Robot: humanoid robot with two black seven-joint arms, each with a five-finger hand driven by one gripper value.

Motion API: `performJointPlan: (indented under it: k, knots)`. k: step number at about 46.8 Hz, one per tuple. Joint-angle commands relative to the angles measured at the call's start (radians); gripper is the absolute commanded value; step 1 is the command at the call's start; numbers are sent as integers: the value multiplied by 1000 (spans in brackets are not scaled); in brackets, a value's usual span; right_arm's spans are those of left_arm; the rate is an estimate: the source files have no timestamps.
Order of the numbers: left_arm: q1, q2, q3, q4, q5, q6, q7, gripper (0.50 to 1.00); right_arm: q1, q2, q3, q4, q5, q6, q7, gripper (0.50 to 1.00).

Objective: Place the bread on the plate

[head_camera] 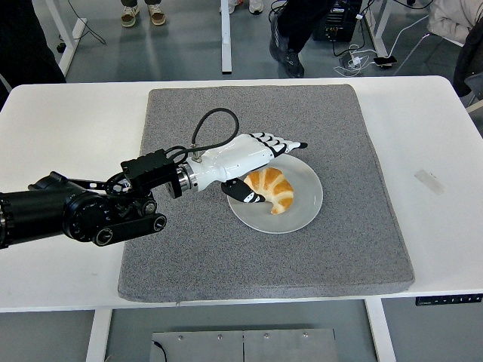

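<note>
A golden croissant (272, 189) lies on the round grey plate (306, 207) in the middle of the grey mat. My left hand (260, 162), white with black fingertips, hovers at the plate's left rim, just left of and above the croissant. Its fingers (290, 145) are stretched out flat over the plate's far edge and the thumb (243, 194) points down beside the bread. The hand holds nothing. My right arm is out of view.
The grey mat (189, 249) covers the centre of the white table (68, 121). A small piece of clear tape (429, 181) lies on the table at right. A person's legs and table legs show on the floor at the top.
</note>
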Motion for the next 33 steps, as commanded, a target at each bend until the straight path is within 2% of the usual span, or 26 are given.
performJointPlan:
  k: [1, 15, 25, 33]
  knots:
    - [1, 8, -39, 0, -12, 0, -2, 948, 0, 0, 0, 0, 0, 0, 0, 1000]
    - [-35, 43, -117, 0, -14, 0, -1, 948, 0, 0, 0, 0, 0, -1, 0, 1000]
    - [-70, 97, -183, 0, -38, -8, -1, 948, 0, 0, 2, 0, 0, 0, 0, 1000]
    - [-95, 137, -240, 0, -99, -43, 1, 948, 0, 0, 0, 0, 0, 0, 0, 1000]
